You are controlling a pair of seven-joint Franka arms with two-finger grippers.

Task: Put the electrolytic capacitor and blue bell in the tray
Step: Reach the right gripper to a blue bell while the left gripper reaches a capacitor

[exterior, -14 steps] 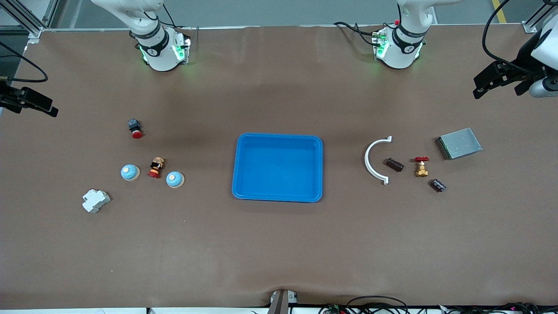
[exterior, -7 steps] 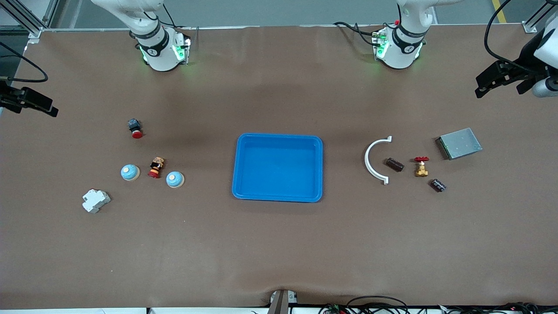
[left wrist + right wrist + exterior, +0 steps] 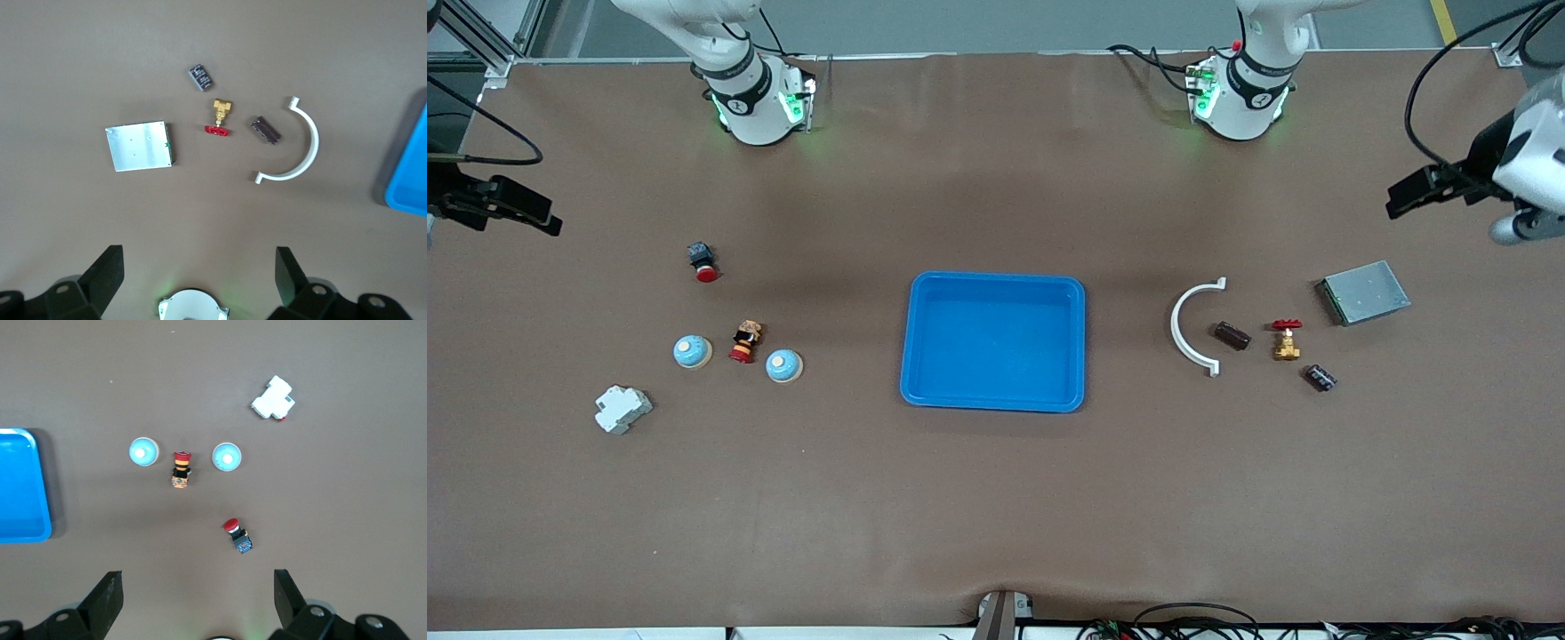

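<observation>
The blue tray lies in the middle of the table with nothing in it. Two blue bells stand toward the right arm's end, also seen as bells in the right wrist view. Two dark capacitors lie toward the left arm's end, one capacitor beside a white arc, the other capacitor apart. My left gripper hangs open high over its end of the table. My right gripper hangs open over its end.
Between the bells stands a small figurine. A red push button and a white breaker lie nearby. By the capacitors are a white arc clip, a brass valve and a metal box.
Both grippers have shifted slightly inward over the table ends, the left wrist turning a little. Nothing on the table has moved.
</observation>
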